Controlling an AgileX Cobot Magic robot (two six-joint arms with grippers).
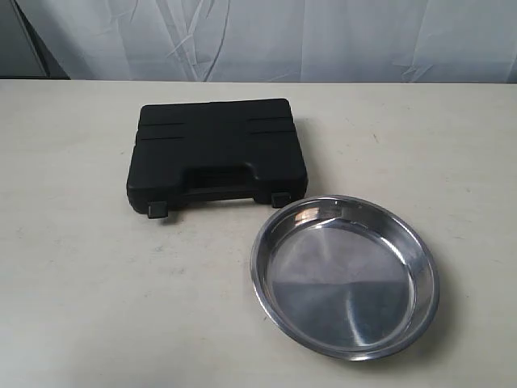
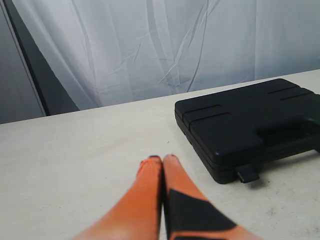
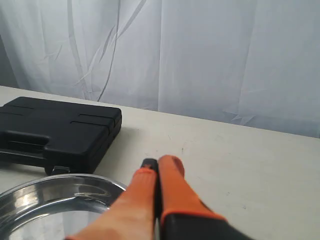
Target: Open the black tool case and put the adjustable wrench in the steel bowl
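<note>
Exterior view: black tool case (image 1: 218,153) lies closed beside steel bowl (image 1: 347,283).

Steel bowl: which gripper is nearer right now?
Right. The right gripper, jaws shut, hangs well short of the steel bowl. The left gripper, also shut, is well away from the black tool case, with the bowl outside its wrist view.

Closed claw (image 2: 162,159) well away from black tool case (image 2: 250,125)

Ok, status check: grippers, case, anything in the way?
Left gripper, right gripper: jaws shut, empty. Case lid down, wrench not visible. Bowl empty, beside case. Nothing on the case.
</note>
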